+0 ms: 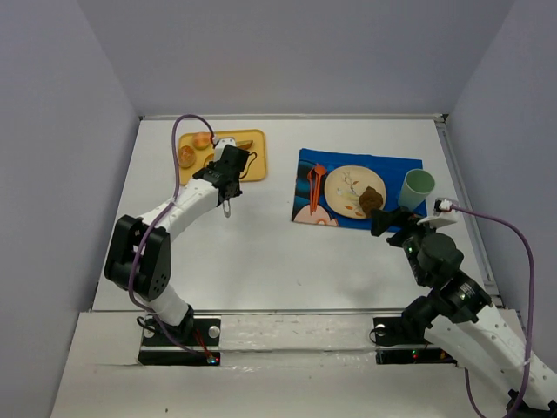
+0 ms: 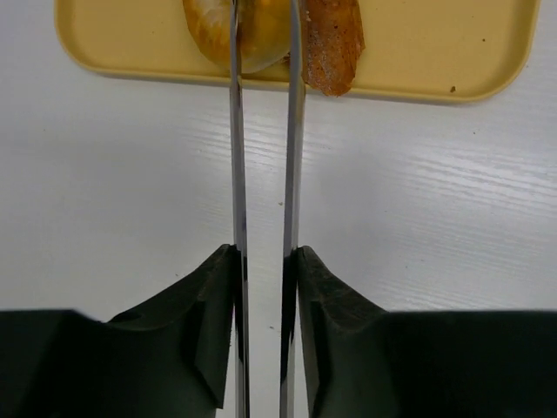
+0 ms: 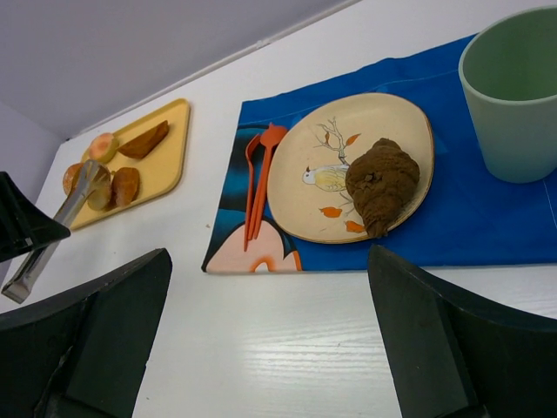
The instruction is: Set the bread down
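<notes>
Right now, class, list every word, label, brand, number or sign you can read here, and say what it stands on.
No readable text anywhere.
The plate carries only a painted bird and twigs, the blue placemat only a cartoon picture.
The yellow tray, green cup and metal tongs show no lettering.

- The table (image 3: pixel 287 348) is plain white with a faint wood grain.
- The tray (image 3: pixel 172 157) is mustard yellow.
- The rolls (image 3: pixel 87 181) are golden orange, and the wedge of crust (image 3: pixel 144 139) is reddish brown.
- The tongs (image 2: pixel 237 174) are shiny silver.
- The placemat (image 3: pixel 487 218) is deep blue, with a peach and black figure in one corner.
- The plate (image 3: pixel 383 117) is cream, painted with a white and yellow bird, a thin brown branch and orange leaves.
- The croissant (image 3: pixel 383 183) is dark chocolate brown.
- The fork and spoon (image 3: pixel 259 178) are bright orange.
- The cup (image 3: pixel 513 96) is pale sage green.
- The walls (image 1: pixel 287 52) are a flat grey with a lilac tinge.
</notes>
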